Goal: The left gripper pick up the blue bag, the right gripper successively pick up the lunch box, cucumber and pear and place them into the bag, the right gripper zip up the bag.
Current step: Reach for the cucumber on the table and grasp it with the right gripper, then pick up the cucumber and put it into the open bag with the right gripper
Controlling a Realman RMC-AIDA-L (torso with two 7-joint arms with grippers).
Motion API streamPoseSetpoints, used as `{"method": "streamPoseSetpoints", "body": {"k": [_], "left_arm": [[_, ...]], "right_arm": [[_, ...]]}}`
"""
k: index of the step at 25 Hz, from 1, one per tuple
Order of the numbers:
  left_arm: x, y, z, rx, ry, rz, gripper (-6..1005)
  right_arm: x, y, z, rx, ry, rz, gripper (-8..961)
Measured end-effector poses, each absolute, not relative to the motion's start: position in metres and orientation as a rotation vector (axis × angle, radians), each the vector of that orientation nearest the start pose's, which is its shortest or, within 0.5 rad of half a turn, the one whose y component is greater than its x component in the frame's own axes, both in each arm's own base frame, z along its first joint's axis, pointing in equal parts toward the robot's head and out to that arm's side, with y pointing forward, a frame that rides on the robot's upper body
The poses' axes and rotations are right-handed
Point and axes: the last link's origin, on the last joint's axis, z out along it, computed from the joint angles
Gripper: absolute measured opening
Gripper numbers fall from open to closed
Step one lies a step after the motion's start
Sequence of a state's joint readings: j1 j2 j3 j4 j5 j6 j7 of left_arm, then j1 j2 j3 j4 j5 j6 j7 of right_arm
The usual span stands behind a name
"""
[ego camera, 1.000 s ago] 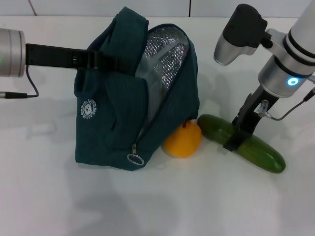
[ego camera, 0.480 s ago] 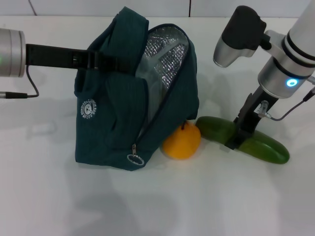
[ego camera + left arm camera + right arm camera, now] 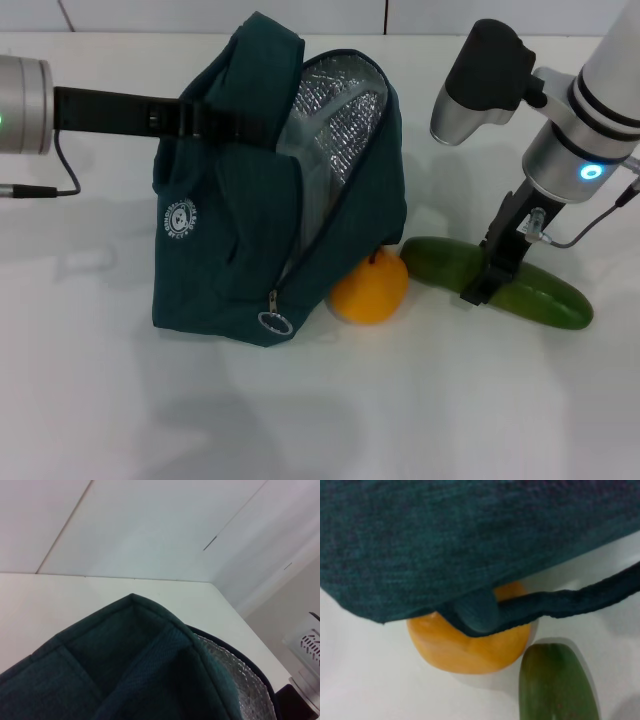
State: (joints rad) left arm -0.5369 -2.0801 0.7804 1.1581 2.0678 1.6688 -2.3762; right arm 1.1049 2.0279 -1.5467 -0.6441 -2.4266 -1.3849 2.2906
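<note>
Cucumber point(image 3: 497, 281) dragged slightly rightward on the worktop point(image 3: 100, 400), right claw point(image 3: 488, 277) pinching its middle, pear point(image 3: 371, 289) touching blue bag point(image 3: 230, 250), left claw point(image 3: 225, 128) clamped on bag's upper edge, foil-lined mouth gaping.

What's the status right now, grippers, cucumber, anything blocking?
Left gripper holding the blue bag open. Right gripper down on the cucumber, on the table. Pear sits against the bag.
</note>
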Motion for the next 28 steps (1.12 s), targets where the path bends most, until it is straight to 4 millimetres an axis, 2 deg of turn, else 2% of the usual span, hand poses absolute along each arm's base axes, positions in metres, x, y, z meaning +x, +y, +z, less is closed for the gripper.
{"method": "streamPoseSetpoints", "body": {"k": [6,10,13,17,21,24,28], "left_arm": [[-0.206,0.351,0.064,-2.554,-1.376,-0.606,39],[-0.207,0.35,0.065,-2.552,-1.379,-0.608,39],[-0.206,0.35,0.065,-2.554,-1.376,-0.614,39],[-0.207,0.348,0.066,-2.555,-1.373,-0.634,39],[-0.208,0.348,0.065,-2.558,-1.371,-0.634,39],[-0.209,0.348,0.067,-2.557,-1.37,-0.631,39],[-0.209,0.348,0.067,-2.56,-1.367,-0.628,39]], "right_arm": [[0.135,0.402,-0.056,-2.849,0.548,-0.833,612],[0.147,0.41,-0.033,-2.756,0.616,-0.835,612],[0.151,0.417,-0.012,-2.701,0.678,-0.748,612],[0.144,0.428,0.021,-2.64,0.748,-0.463,612],[0.131,0.43,0.045,-2.611,0.718,-0.095,612],[0.116,0.424,0.056,-2.631,0.616,0.196,613],[0.1,0.413,0.058,-2.694,0.449,0.47,613]]}}
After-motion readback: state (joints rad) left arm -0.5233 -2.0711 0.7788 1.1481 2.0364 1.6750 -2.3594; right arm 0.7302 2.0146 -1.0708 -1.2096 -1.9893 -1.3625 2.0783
